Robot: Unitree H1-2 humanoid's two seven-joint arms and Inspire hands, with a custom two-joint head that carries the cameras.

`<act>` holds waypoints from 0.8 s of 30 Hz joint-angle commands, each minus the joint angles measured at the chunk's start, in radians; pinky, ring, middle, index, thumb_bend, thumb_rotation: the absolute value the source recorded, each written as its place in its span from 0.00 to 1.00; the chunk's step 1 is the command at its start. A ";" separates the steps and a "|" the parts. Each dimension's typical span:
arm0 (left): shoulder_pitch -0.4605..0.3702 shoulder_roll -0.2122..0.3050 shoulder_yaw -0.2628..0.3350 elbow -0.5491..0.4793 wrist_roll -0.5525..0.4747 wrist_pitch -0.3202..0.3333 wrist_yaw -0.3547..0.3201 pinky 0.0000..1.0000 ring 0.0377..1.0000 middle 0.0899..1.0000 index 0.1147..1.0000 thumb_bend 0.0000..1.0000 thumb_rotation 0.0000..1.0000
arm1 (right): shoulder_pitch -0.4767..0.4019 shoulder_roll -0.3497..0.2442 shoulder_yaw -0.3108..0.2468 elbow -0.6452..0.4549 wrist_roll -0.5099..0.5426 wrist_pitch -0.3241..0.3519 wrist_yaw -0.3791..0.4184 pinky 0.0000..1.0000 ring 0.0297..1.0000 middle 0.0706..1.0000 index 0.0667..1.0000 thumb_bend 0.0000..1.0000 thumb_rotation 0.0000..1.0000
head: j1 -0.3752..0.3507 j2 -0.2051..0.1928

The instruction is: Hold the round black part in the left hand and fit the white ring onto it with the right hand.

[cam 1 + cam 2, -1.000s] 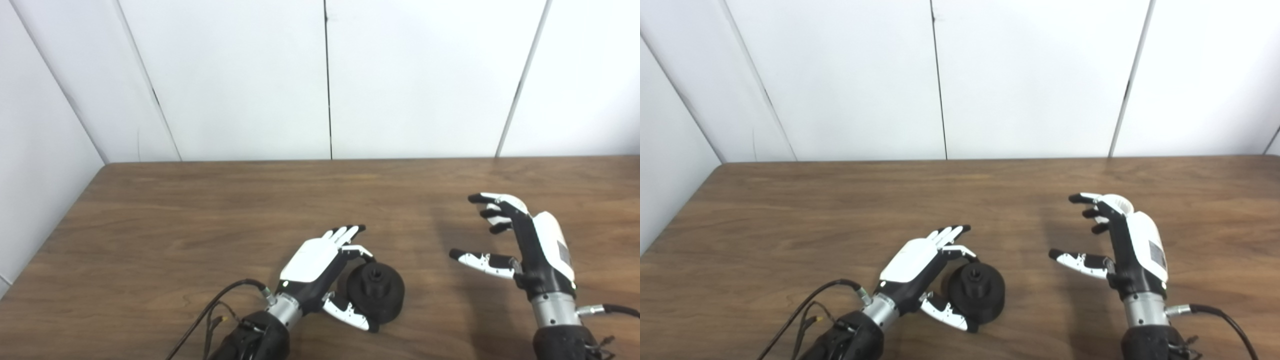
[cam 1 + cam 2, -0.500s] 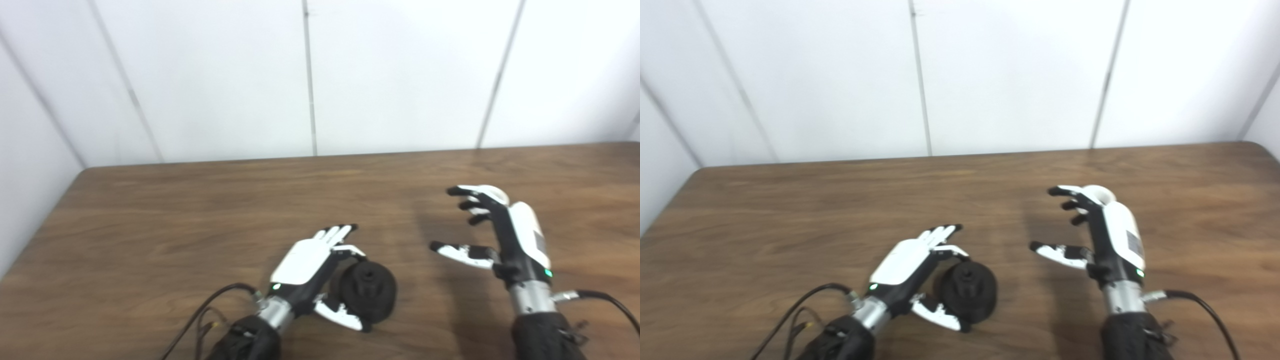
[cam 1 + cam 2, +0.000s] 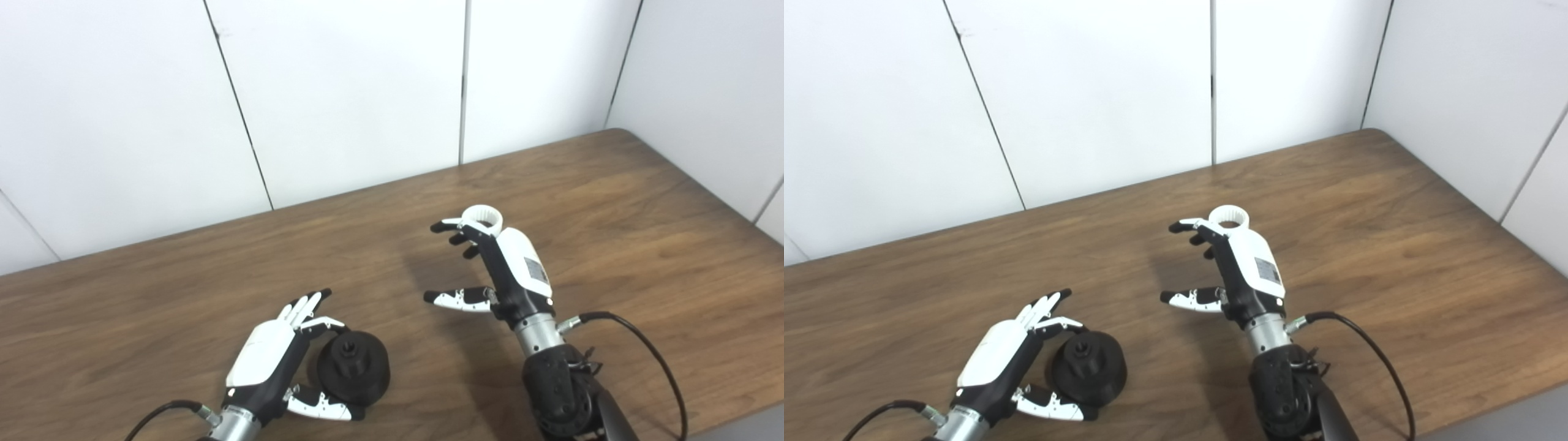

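reaching stage: right hand [image 3: 499,269] spread empty, ring [image 3: 482,217] at its 12 o'clock; left hand [image 3: 275,361] loosely cupping black part [image 3: 353,369]; next, grasp ring.

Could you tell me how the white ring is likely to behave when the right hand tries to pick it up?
The white ring looks like thin rigid plastic, so probably light and stiff. Lying flat on the table, it shouldn't roll, but it may skid on the smooth wood if the open right hand nudges it.
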 commanded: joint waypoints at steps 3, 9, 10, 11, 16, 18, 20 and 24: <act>-0.014 0.025 0.014 0.018 0.032 0.014 -0.019 1.00 1.00 1.00 0.58 0.97 0.29 | -0.083 -0.056 -0.044 -0.032 -0.095 0.053 -0.005 0.61 0.75 0.80 0.71 0.71 0.14 | -0.014 0.000; -0.017 0.026 0.026 0.028 0.025 0.004 -0.014 1.00 1.00 1.00 0.58 0.96 0.27 | -0.154 -0.151 -0.089 -0.019 -0.171 0.149 0.062 0.62 0.80 0.86 0.74 0.72 0.26 | -0.037 -0.006; -0.017 0.027 0.027 0.029 0.026 0.001 -0.013 1.00 1.00 1.00 0.58 0.96 0.27 | -0.168 -0.169 -0.095 -0.012 -0.178 0.158 0.072 0.61 0.79 0.85 0.73 0.74 0.27 | -0.039 -0.006; -0.017 0.027 0.029 0.031 0.025 -0.004 -0.012 1.00 1.00 1.00 0.58 0.96 0.27 | -0.180 -0.186 -0.101 -0.003 -0.179 0.164 0.079 0.60 0.78 0.85 0.73 0.74 0.28 | -0.039 -0.007; -0.019 0.022 0.038 0.044 0.017 -0.015 -0.009 1.00 1.00 1.00 0.58 0.96 0.27 | -0.219 -0.231 -0.097 0.017 -0.191 0.197 0.123 0.58 0.76 0.85 0.74 0.77 0.30 | -0.037 -0.008; -0.021 0.021 0.038 0.047 0.019 -0.017 -0.009 1.00 1.00 1.00 0.58 0.96 0.27 | -0.236 -0.243 -0.091 0.029 -0.194 0.211 0.146 0.58 0.76 0.85 0.74 0.78 0.32 | -0.032 -0.009; -0.022 0.021 0.038 0.046 0.021 -0.018 -0.009 1.00 1.00 1.00 0.58 0.96 0.27 | -0.252 -0.254 -0.082 0.040 -0.197 0.228 0.181 0.58 0.77 0.86 0.76 0.80 0.37 | -0.028 -0.010; -0.022 0.019 0.040 0.043 0.020 -0.013 -0.013 1.00 1.00 1.00 0.58 0.96 0.27 | -0.278 -0.279 -0.054 0.057 -0.205 0.272 0.276 0.65 0.84 0.92 0.81 0.85 0.47 | -0.022 -0.010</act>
